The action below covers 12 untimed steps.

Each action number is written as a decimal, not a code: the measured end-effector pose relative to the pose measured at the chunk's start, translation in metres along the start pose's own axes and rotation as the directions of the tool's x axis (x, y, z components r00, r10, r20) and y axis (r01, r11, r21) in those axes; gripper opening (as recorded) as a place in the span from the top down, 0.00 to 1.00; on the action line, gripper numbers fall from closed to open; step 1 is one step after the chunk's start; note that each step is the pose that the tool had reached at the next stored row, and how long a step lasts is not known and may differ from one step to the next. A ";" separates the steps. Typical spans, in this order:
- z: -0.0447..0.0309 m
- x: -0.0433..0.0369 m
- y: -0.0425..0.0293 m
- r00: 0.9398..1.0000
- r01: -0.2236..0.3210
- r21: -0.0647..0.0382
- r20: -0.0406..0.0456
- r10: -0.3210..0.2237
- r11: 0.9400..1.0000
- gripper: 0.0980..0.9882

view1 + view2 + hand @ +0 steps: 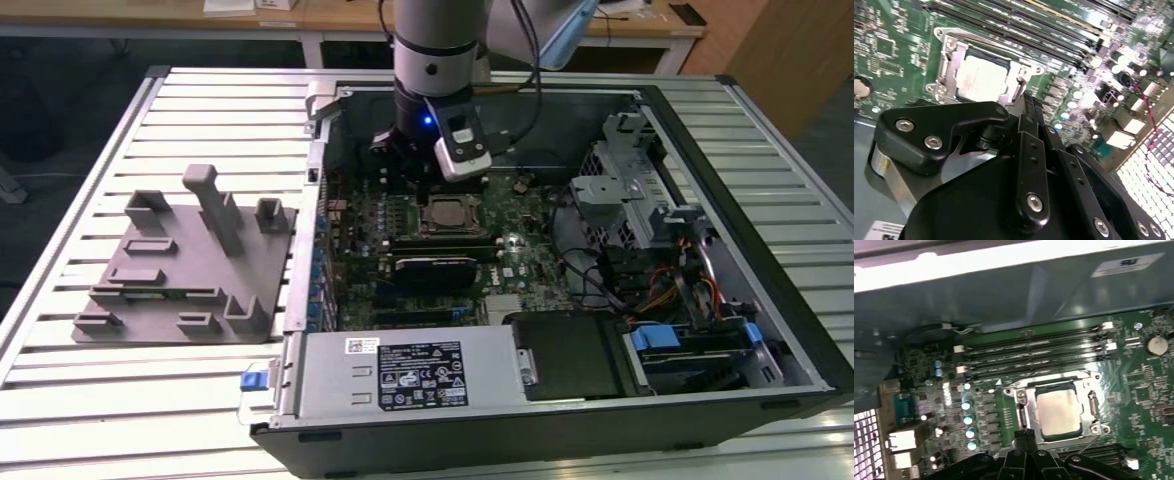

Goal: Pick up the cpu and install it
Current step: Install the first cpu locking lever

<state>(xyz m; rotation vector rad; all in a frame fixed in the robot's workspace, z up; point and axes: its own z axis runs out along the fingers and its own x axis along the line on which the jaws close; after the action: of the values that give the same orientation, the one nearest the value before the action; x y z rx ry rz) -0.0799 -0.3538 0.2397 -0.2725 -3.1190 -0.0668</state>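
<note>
The cpu lies in its socket on the motherboard, inside the computer case.

The cpu sits seated in its metal socket frame on the green motherboard. Memory slots run at its twelve o'clock; the end effector hangs at seven o'clock, fingertips together, empty.

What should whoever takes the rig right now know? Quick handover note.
Gripper: fingertips together, holding nothing, just above the motherboard inside the open PC case.
CPU: lying in the socket, silver top up, in both wrist views.
Done: CPU picked and placed in the socket.
Left: I can't tell whether it is fully seated or latched.
Grey fixture: on the table beside the case.
</note>
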 end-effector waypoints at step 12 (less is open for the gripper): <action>-0.0010 0.0138 -0.0024 1.000 0.000 -0.025 0.002 0.000 1.000 0.99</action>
<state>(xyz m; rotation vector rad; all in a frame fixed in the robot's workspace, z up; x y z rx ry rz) -0.0938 -0.3538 0.2407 -0.2723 -3.1217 -0.1055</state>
